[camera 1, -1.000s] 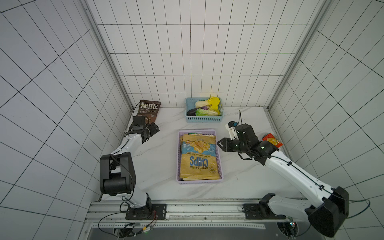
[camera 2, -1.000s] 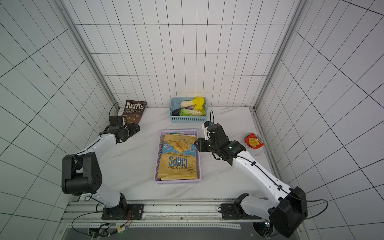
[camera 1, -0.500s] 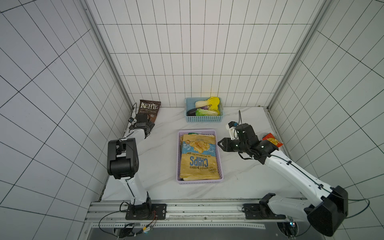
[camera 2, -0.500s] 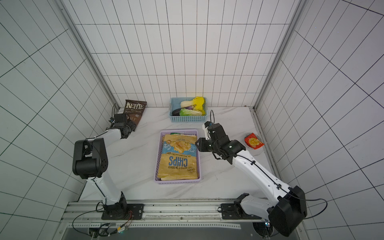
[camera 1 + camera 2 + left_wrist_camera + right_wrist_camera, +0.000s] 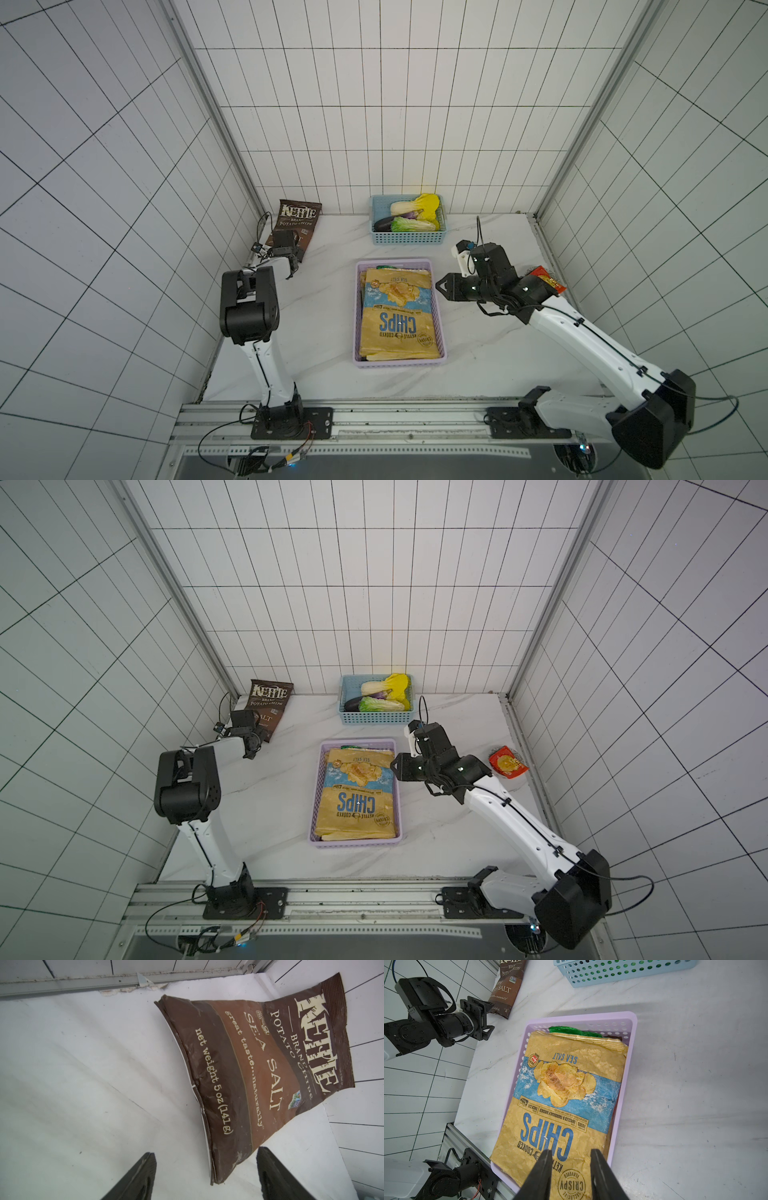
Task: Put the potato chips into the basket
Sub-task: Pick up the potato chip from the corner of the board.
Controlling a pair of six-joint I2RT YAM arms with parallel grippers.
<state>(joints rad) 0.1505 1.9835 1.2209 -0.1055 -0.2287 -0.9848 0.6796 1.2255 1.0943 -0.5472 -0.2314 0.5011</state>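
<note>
Both top views look steeply down from high above the 6 o'clock edge of the desk (image 5: 316, 324) toward the 12 o'clock wall (image 5: 395, 124), sharing nearly the whole scene. The left wrist camera sits low and close behind the left gripper (image 5: 205, 1152), facing the Kettle bag (image 5: 249, 1076) at 11 o'clock. The right wrist camera, higher behind the right gripper (image 5: 571, 1150), overlooks the lilac basket (image 5: 632, 1039) and shares that bag.
</note>
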